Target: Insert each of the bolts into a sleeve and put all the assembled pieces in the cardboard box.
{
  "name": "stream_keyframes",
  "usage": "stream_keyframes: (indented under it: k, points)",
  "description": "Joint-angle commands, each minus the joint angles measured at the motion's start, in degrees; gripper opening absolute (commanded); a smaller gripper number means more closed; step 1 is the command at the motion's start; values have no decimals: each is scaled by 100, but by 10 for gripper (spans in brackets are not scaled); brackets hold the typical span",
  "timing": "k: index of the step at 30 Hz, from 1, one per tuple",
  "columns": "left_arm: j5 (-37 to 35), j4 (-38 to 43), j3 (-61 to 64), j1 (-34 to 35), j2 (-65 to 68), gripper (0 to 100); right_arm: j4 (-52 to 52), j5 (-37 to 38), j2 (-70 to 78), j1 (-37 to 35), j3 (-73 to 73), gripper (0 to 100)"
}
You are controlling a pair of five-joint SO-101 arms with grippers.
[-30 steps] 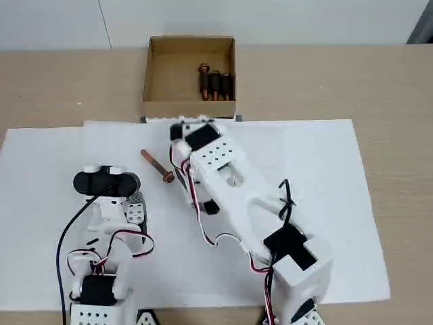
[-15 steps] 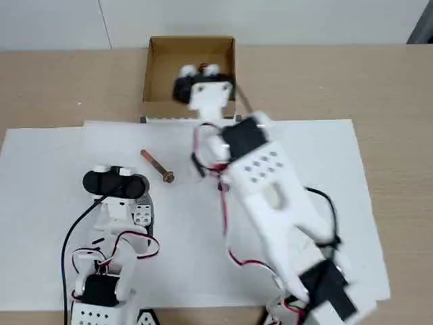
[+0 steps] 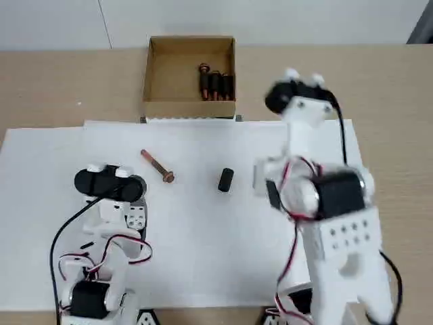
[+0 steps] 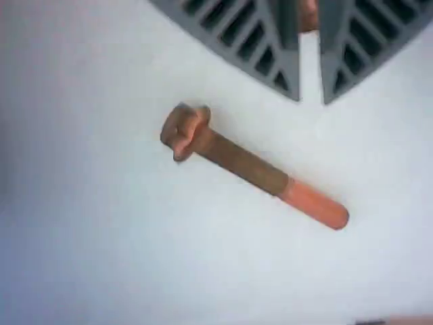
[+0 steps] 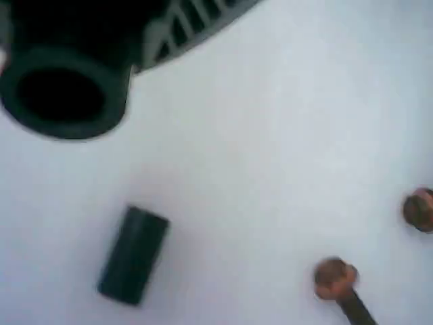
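Note:
A copper bolt (image 3: 157, 166) (image 4: 254, 166) lies loose on the white paper, just ahead of my left gripper (image 4: 309, 95) (image 3: 135, 213). That gripper is shut, with a bit of a second copper bolt (image 4: 308, 13) (image 5: 419, 210) showing between its fingers. A black sleeve (image 3: 226, 180) (image 5: 133, 254) lies on the paper to the right of the loose bolt (image 5: 335, 279). My right gripper (image 5: 88, 64) is shut on another black sleeve (image 5: 61, 91), seen end-on. The right arm (image 3: 318, 196) stands raised at the right. The cardboard box (image 3: 189, 108) at the back holds three assembled pieces (image 3: 215, 82).
White paper (image 3: 203, 250) covers the wooden table (image 3: 54, 81) between the arms and the box. The left arm's black cable (image 3: 64, 233) loops beside its base.
The right arm swung from the paper's middle out over the box, then back to the right and up, uncovering the sleeve on the paper. The left arm only shifted a little.

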State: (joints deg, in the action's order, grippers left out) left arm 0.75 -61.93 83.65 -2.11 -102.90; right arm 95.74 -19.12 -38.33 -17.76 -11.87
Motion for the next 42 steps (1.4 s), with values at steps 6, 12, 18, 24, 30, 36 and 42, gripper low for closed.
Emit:
stream_keyframes:
  k: [6, 12, 18, 24, 30, 36, 42]
  points:
    - [88, -475, -1851, 167, 1688, 6, -101, 44, -2044, 400, -1679, 2]
    - [607, -782, -3433, 747, 3613, 6, -119, 26, -3143, 426, -2576, 2]
    - [1468, -1793, -4646, 958, 5477, 6, -242, 35, -3829, 418, -3059, 2]
    - [2831, -2673, -5411, 949, 6743, 6, -242, 26, -3943, 400, -3077, 2]
    - [4607, -2910, -5727, 932, 7376, 6, -242, 26, -3969, 400, -3086, 2]
    - [6004, -2892, -5701, 923, 7710, 6, -347, 62, -3925, 400, -3095, 2]
    - [7385, -2875, -5701, 932, 8097, 8, -356, 70, -3925, 391, -3095, 2]
